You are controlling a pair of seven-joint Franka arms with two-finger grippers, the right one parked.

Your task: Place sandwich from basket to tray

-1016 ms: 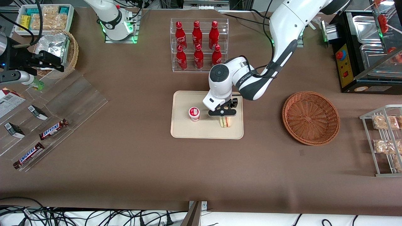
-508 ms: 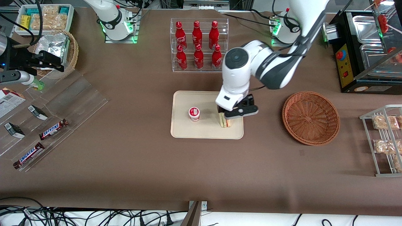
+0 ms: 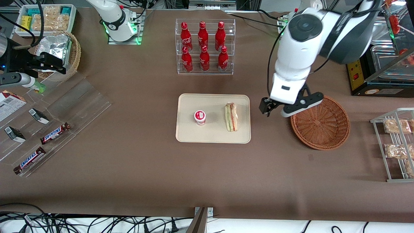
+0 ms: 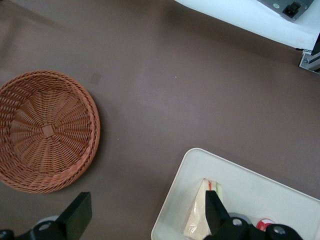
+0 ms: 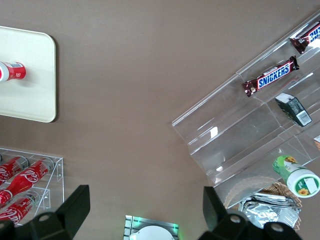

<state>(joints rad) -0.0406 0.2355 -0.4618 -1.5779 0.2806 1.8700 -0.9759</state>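
Observation:
The sandwich [image 3: 231, 117] lies on the cream tray [image 3: 213, 136], on the half nearer the basket; it also shows in the left wrist view [image 4: 201, 209] on the tray [image 4: 250, 185]. The reddish-brown wicker basket [image 3: 320, 121] is empty and sits toward the working arm's end of the table; it also shows in the left wrist view [image 4: 45, 131]. My gripper [image 3: 288, 109] is open and empty, raised above the table between tray and basket. Its fingers [image 4: 77, 215] stand wide apart.
A small red-and-white cup [image 3: 200, 117] stands on the tray beside the sandwich. A clear rack of red bottles [image 3: 203, 45] stands farther from the camera. A wire rack with tan snacks [image 3: 396, 142] lies past the basket. Clear shelves with candy bars [image 3: 48, 129] lie toward the parked arm's end.
My gripper let go of the sandwich, which now lies on the tray. The gripper rose and moved away from the tray toward the basket.

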